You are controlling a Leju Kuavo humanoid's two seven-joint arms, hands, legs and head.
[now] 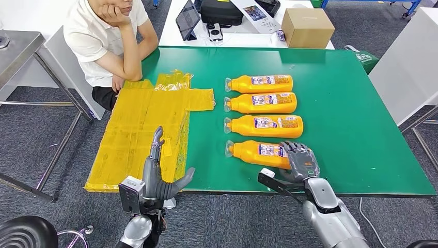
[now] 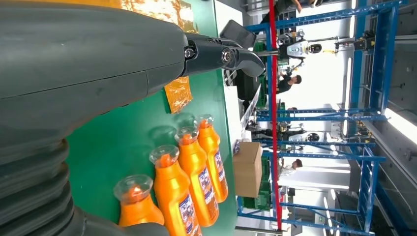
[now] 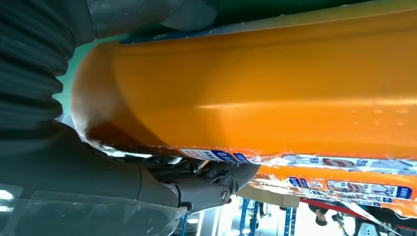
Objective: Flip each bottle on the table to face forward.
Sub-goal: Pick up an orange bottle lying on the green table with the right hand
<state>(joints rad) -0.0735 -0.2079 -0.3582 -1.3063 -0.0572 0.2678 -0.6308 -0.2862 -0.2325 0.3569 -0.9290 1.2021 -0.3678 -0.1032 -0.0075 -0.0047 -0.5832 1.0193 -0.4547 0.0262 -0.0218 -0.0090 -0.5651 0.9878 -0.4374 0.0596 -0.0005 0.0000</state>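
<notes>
The right hand (image 1: 301,161) grips the base end of the nearest orange plastic bottle (image 1: 256,152), fingers (image 1: 294,150) wrapped over it; the left hand (image 1: 160,173) hovers spread, holding nothing.

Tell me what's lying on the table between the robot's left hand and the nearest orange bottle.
In the head view, bare green table separates the left hand from the nearest bottle, past the yellow plastic sheet edge.

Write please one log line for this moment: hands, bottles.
right hand: grips nearest bottle | left hand: open, at table edge over yellow sheet | other three bottles: lying in row
</notes>
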